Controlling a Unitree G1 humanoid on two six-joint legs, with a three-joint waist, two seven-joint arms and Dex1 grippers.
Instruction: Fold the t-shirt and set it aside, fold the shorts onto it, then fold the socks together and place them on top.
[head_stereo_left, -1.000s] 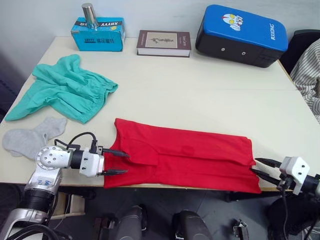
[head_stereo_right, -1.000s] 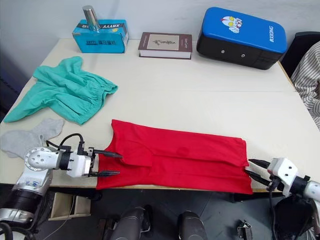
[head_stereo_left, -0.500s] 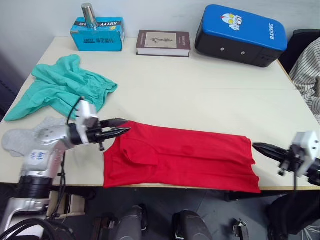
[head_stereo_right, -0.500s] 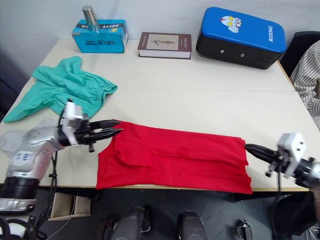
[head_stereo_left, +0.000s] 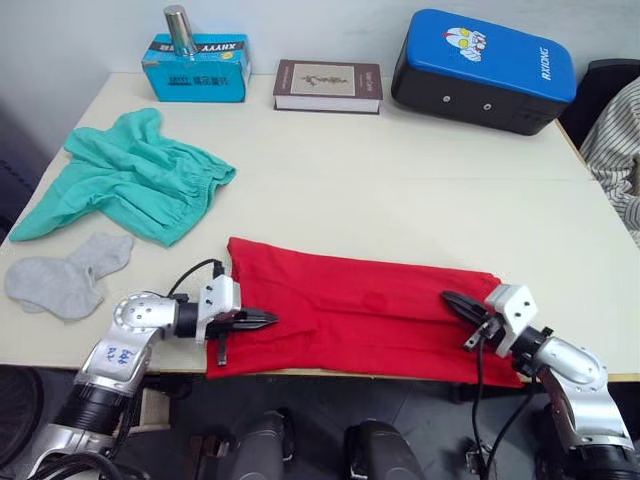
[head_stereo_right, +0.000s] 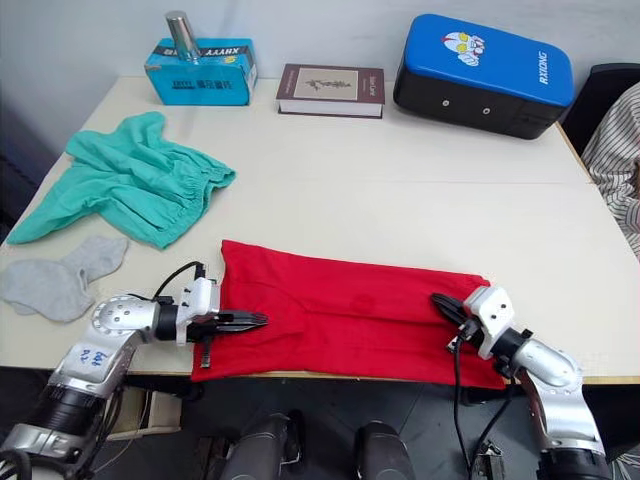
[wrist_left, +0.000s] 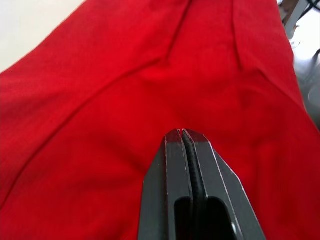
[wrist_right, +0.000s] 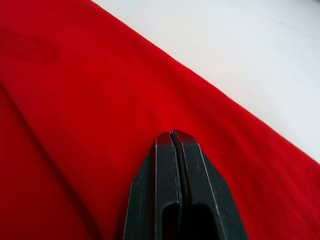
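- left claw (head_stereo_left: 262, 320) and right claw (head_stereo_left: 455, 302): fingers pressed together, empty, lying on the t-shirt (head_stereo_left: 380, 310) ends
- t-shirt: long folded strip along the near desk (head_stereo_left: 420, 190) edge; near hem overhangs, so closed claws may just drag it off
- socks (head_stereo_left: 65, 275) near left
- shorts (head_stereo_left: 130, 180) crumpled beyond, unfolded

- The t-shirt (head_stereo_left: 365, 310) is folded into a long strip, so its sleeves and collar lie tucked out of sight.
- At 3 o'clock, a striped cloth (head_stereo_left: 618, 150) runs off the picture's edge.
- The book's (head_stereo_left: 328, 85) cover print is too small to read.
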